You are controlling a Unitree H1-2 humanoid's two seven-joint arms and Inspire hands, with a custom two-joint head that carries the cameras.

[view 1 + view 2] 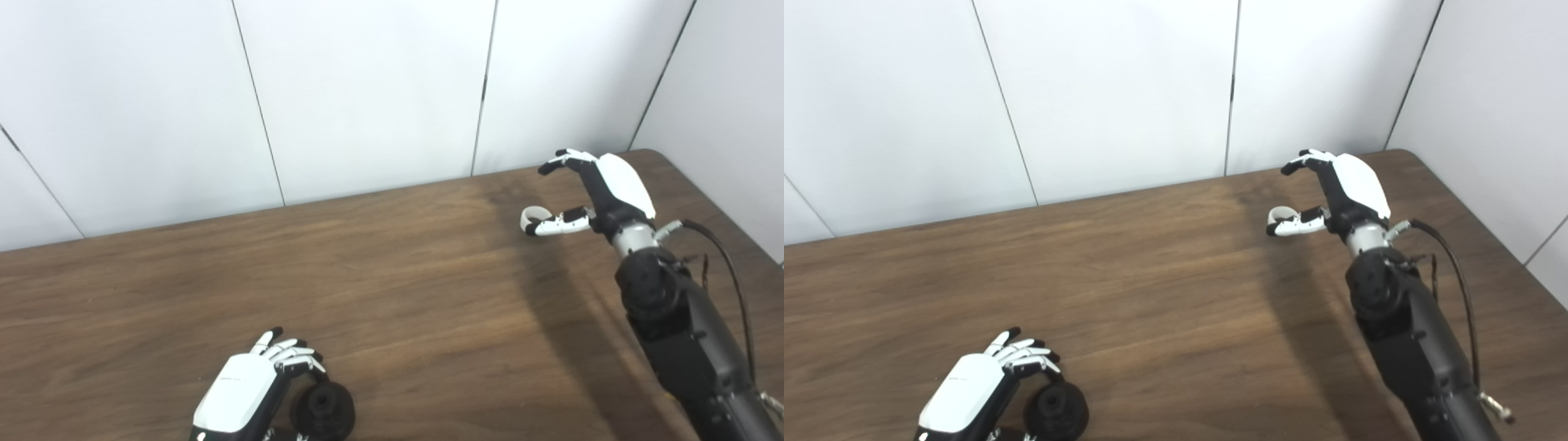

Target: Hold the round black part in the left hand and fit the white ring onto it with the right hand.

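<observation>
- The dark brown wood-grain table [392,288] is carrying everything in view, and it is serving here as the landmark; white wall panels [367,92] are standing behind its far edge.
- The left hand [257,380], white-backed with black and white fingers, is sitting at the near edge of the table, toward its left side, with its arm coming in from the bottom.
- The round black part [323,410], a matt disc with a raised hub in its middle, is lying at the near edge of the table, just to the right of the left hand.
- The left hand is curling its fingers [294,358] over the far rim of that part and touching it; whether the hold is firm or only a loose cupping cannot be told, since the palm side is hidden.
- The part is appearing tilted, its face turned up and toward the right, with its lower edge running out of the picture.
- The right hand [597,193] is reaching out over the far right portion of the table, near the rounded far corner, on a black arm [686,331] with a thin black cable [732,269] looping beside it.
- The right hand is standing open, its fingers arching forward above and its thumb [557,225] stretching out below, well apart from them.
- The small white ring [534,215] is lying on the far right part of the table, right at the tip of the thumb; whether the thumb is actually touching it cannot be told.
- The ring and the black part are lying well apart, at opposite corners of the visible table.
- A soft shadow is falling across the table below the right arm.
</observation>
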